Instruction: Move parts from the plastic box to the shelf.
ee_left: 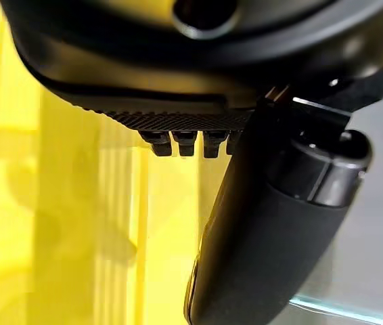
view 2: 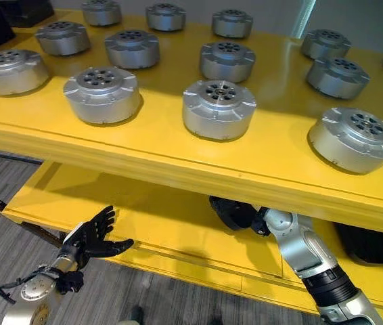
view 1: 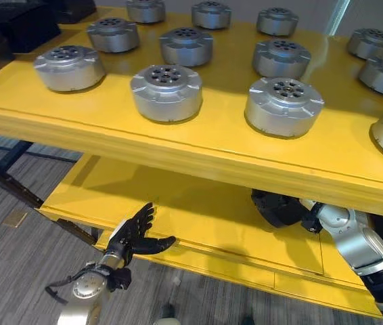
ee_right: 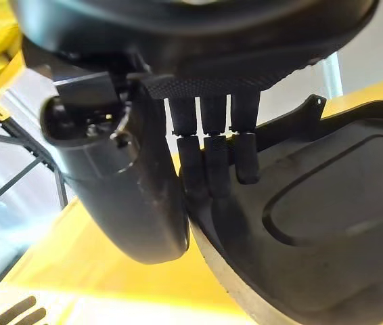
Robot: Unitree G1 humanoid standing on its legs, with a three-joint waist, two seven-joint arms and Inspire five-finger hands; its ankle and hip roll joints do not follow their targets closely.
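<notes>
Fingers (ee_right: 208, 156) of the right hand (view 2: 235, 212) lie straight against the curved rim of a dark plastic object (ee_right: 327, 223), with the thumb beside them and the rim gripped between fingers and thumb; what that object is cannot be told for certain. This hand reaches in under the front edge of the upper shelf (view 1: 198, 145), above the lower shelf (view 1: 232, 233), on the right of the scene. On the left, the left hand (view 1: 134, 233) hangs at the near edge of the lower shelf with its fingers (view 1: 144, 215) spread straight and the thumb out to the side, holding nothing; in its wrist view the yellow board shows past the fingertips. Round silver parts stand in rows on the upper shelf, well apart from both hands: the nearest row holds a part at the left (view 1: 70, 68), a part left of centre (view 1: 167, 92), a part right of centre (view 1: 283, 105) and a part at the far right edge (view 2: 354, 139), with more behind them toward the far side. A black box (view 1: 22, 27) sits at the far left corner of the upper shelf. Grey carpeted floor (view 1: 22, 203) lies under the shelves.
</notes>
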